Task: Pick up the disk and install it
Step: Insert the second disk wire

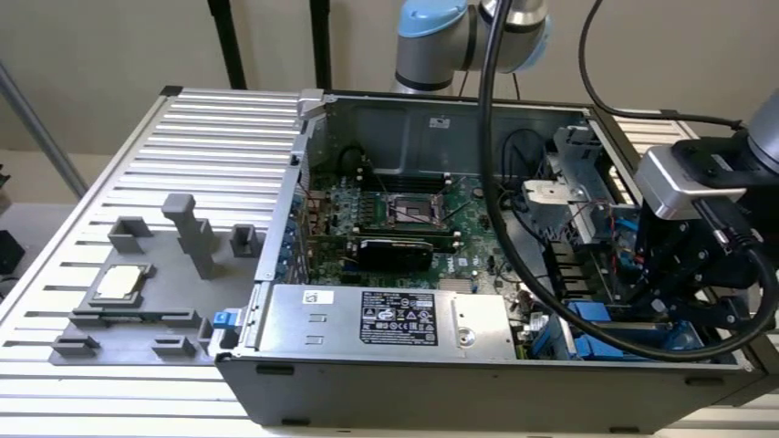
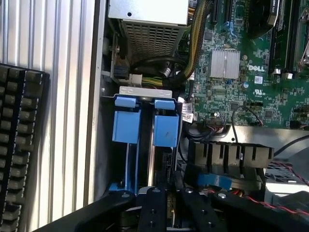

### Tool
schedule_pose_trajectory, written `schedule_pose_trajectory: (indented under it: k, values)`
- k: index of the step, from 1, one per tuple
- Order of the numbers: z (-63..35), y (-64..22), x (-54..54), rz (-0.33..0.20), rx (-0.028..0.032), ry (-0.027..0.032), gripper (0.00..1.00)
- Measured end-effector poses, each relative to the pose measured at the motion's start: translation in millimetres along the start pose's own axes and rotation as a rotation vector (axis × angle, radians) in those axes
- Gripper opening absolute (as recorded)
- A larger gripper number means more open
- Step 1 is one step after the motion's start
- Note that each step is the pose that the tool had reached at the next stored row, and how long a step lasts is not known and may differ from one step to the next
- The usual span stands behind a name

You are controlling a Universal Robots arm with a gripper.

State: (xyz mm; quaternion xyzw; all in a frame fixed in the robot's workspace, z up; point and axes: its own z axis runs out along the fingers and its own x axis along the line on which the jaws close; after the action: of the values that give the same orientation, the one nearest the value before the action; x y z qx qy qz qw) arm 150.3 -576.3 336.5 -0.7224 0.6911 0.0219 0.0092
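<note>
Disk (image 2: pixel 164 129) in its blue carrier stands on edge in the drive bay (image 2: pixel 145 96) of the open computer case (image 1: pixel 365 383), beside a second blue carrier (image 2: pixel 126 126). Gripper (image 2: pixel 166 203) hovers just above the disk, at six o'clock in the wrist view; whether it is open cannot be told. Motherboard (image 2: pixel 251 72) lies at two o'clock.

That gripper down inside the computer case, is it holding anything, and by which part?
It cannot be told. The gripper hangs right over the blue carriers in the drive bay, but its fingertips are hidden.

Disk (image 2: pixel 164 130) (upright) in case (image 1: pixel 487 383) — under hand (image 2: pixel 169 212)
</note>
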Motion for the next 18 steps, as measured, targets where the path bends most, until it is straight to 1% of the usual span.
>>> schedule_pose_trajectory:
  k: [7, 13, 14, 15, 18]
  values:
    - [2.0, -0.4, -1.2, 0.024, 0.0011, -0.0003, 0.00]
    - [3.2, -0.6, -2.1, 0.034, 0.0016, 0.0001, 0.00]
    - [3.6, -0.8, -2.2, 0.034, 0.0021, -0.0010, 0.00]
    - [3.8, -0.9, -2.2, 0.034, 0.0019, -0.0013, 1.00]
    - [0.8, -0.6, -2.3, 0.034, 0.0016, -0.0001, 1.00]
